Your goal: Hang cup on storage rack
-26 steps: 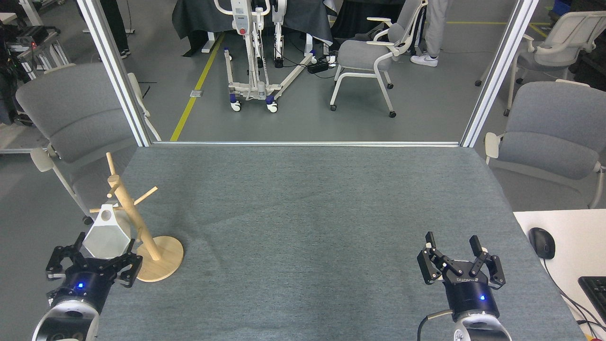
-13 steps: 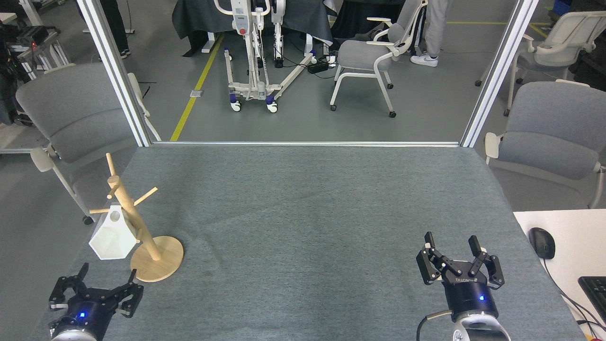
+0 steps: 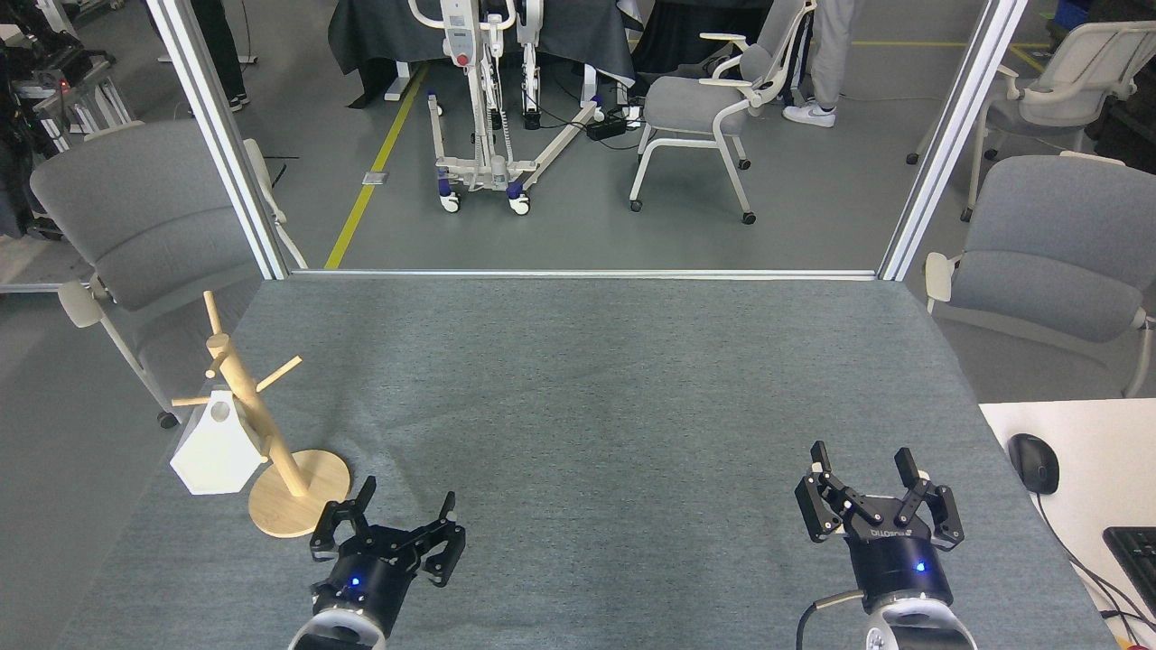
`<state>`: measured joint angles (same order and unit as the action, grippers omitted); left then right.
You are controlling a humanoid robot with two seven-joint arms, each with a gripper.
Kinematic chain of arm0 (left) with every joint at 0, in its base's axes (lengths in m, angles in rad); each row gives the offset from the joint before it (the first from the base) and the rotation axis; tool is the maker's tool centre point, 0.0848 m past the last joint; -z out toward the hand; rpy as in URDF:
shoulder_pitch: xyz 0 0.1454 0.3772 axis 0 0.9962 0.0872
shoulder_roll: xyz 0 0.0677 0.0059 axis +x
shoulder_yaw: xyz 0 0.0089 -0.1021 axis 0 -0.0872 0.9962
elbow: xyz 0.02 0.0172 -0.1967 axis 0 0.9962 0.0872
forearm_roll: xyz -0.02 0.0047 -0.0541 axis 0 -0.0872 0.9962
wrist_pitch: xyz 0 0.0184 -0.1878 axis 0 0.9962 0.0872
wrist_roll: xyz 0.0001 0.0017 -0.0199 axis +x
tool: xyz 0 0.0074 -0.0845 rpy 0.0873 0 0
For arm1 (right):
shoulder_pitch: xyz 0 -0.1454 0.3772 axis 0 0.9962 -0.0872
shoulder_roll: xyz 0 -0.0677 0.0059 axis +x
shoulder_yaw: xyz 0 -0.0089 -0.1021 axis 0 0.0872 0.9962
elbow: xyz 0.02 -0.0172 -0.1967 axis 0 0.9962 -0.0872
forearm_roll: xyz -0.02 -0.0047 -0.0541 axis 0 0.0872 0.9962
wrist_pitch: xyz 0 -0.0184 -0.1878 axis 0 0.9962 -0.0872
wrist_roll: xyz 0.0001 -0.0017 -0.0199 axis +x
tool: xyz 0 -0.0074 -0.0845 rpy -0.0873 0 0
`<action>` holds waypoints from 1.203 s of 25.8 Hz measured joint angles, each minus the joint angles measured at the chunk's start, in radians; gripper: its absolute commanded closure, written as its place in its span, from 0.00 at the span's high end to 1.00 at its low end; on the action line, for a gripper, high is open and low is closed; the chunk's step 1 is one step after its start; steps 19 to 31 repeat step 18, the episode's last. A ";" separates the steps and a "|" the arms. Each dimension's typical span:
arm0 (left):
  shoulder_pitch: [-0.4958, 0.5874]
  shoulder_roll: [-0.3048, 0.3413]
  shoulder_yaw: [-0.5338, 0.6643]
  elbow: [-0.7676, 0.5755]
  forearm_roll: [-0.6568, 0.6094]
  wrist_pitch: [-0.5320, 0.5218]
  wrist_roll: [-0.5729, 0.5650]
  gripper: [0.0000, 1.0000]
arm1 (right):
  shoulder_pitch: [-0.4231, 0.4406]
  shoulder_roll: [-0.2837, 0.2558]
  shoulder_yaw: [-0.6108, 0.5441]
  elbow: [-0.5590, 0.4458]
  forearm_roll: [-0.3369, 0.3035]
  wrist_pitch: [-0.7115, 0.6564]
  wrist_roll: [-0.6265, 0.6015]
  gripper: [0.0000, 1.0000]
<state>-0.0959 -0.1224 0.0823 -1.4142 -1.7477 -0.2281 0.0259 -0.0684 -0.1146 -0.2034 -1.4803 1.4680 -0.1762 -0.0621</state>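
While the white faceted cup [image 3: 215, 447] is hanging on a left peg of the wooden mug tree [image 3: 257, 424], the spread, empty left tool [image 3: 404, 516] is sitting nearest, just right of the base.

On the grey table [image 3: 614, 388] stands 1 storage rack [image 3: 271, 451] near its left edge, with 1 cup [image 3: 215, 447] hanging on it; the rack shows 1 pole, 1 round base and 5 visible pegs; 2 grippers hover over the table's near edge, the left gripper [image 3: 404, 508] just beside the rack's base, the right gripper [image 3: 865, 465] well apart from it, each with 2 fingers spread; beyond the table stand 4 grey chairs and 1 wheeled lift frame [image 3: 479, 108]; to the table's right, 1 white desk [image 3: 1084, 487] carries 1 mouse [image 3: 1032, 462] and 1 keyboard [image 3: 1136, 560].
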 measured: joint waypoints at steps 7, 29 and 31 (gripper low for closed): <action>-0.061 -0.009 -0.137 -0.017 0.091 0.166 -0.013 0.99 | 0.001 0.000 0.000 0.000 0.000 0.002 0.004 1.00; -0.040 -0.008 -0.142 -0.047 0.186 0.192 -0.016 0.99 | -0.005 0.008 0.002 0.000 0.000 0.003 0.008 1.00; -0.040 -0.008 -0.142 -0.047 0.186 0.192 -0.016 0.99 | -0.005 0.008 0.002 0.000 0.000 0.003 0.008 1.00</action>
